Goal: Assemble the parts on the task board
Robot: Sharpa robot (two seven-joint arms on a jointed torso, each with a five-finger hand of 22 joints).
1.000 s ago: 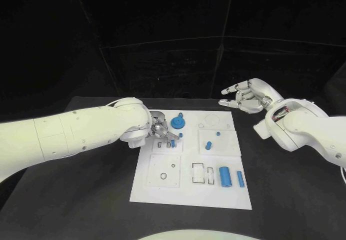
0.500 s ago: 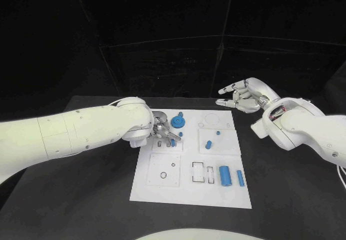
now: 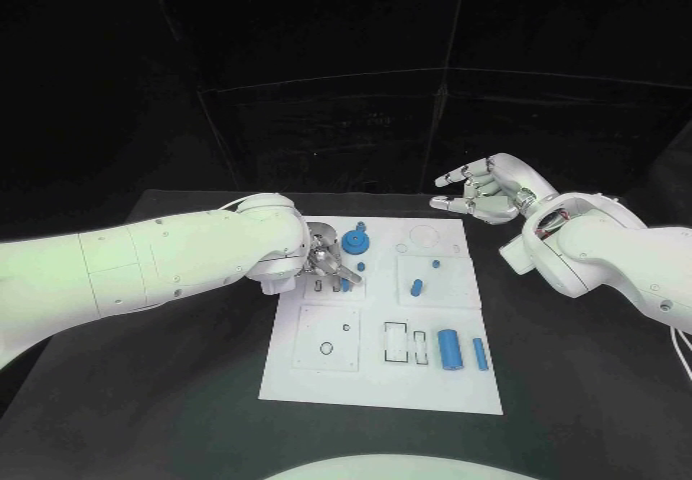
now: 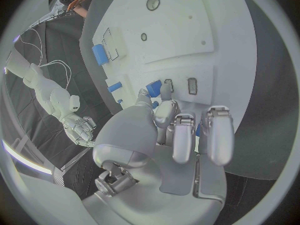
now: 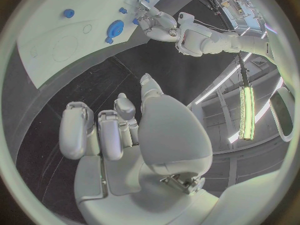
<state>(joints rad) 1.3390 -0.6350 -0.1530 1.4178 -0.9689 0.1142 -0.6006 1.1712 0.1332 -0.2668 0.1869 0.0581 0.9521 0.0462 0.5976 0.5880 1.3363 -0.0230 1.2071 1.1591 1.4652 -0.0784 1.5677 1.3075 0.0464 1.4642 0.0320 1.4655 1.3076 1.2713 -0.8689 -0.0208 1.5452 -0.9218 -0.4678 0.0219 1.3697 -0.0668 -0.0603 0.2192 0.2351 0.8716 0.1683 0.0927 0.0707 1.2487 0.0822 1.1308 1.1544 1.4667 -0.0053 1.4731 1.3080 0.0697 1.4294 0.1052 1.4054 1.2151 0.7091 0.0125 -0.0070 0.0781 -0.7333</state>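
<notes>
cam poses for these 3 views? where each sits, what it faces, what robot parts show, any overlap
Head view: on the robot's head, facing down at the white task board; both white arms show.
Left wrist view: behind the left hand, facing the board's small blue parts.
Right wrist view: behind the right hand, facing the board's edge and the left hand.
Shared: all three show the board and the left hand.

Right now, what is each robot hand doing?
Left hand: hovering by a small blue part at the white task board.
Right hand: open, holding nothing, off the board.

black table (image 3: 173, 400), white task board (image 3: 378, 390) lying flat at its middle
</notes>
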